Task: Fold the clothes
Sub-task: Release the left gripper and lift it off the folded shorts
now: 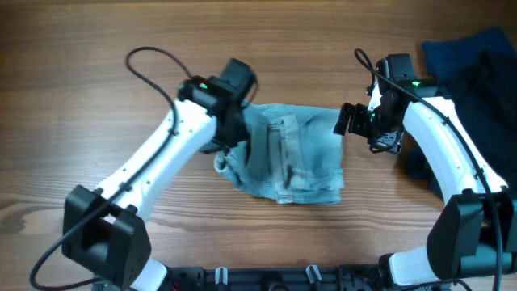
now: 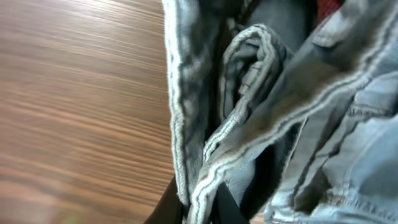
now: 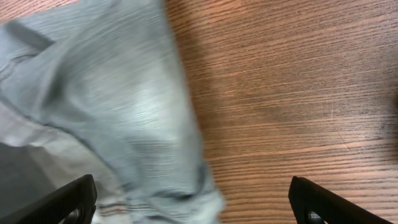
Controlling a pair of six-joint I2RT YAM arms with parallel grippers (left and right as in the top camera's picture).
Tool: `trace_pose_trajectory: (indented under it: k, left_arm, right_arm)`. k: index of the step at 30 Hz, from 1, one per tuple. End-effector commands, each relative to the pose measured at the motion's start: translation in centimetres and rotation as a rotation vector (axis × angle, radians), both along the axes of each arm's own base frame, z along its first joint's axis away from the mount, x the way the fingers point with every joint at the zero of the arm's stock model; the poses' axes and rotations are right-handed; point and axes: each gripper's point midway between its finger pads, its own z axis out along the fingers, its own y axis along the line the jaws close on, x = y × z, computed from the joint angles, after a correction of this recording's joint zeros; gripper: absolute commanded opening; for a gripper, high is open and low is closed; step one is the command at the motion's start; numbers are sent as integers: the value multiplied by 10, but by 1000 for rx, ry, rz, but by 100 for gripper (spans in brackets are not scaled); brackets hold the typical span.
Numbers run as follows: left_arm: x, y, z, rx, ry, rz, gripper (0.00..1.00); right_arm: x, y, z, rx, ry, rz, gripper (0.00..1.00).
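Observation:
The light blue denim shorts (image 1: 295, 153) lie bunched in the middle of the wooden table. My left gripper (image 1: 230, 133) is at their left edge and is shut on a fold of seamed hem (image 2: 205, 186); the left wrist view shows the cloth pinched between the two dark fingers. My right gripper (image 1: 349, 121) hangs at the shorts' upper right corner, open wide. In the right wrist view its fingertips (image 3: 199, 202) stand far apart, with the blurred edge of the denim (image 3: 124, 106) between and below them, not gripped.
A dark navy fabric pile (image 1: 477, 73) lies at the back right, partly under the right arm. Bare wooden table (image 1: 81, 105) spreads to the left and along the front edge.

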Motion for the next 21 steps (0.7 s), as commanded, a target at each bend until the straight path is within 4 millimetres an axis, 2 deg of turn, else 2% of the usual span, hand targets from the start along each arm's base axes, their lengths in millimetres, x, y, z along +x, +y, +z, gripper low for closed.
trace_pose_trajectory:
  k: [1,5,9,13,16,21]
  left_arm:
    - [13,60,20,130,-62,96,4]
    - [10,102,25,189,-22,131,4]
    - [9,130,27,216,-6,197,4]
    - [11,154,41,313,-30,228,4]
    - [14,154,54,317,-47,230,4]
    - [19,123,62,239,-74,174,4]
  right_arm:
    - [6,-3,8,-18,-34,15,100]
    - [7,-2,8,-17,-37,14,100]
    - [7,3,9,13,-40,20,100]
    - [7,4,9,17,-39,22,100]
    - [8,4,9,19,-45,21,100]
    - [10,12,11,64,-53,29,100]
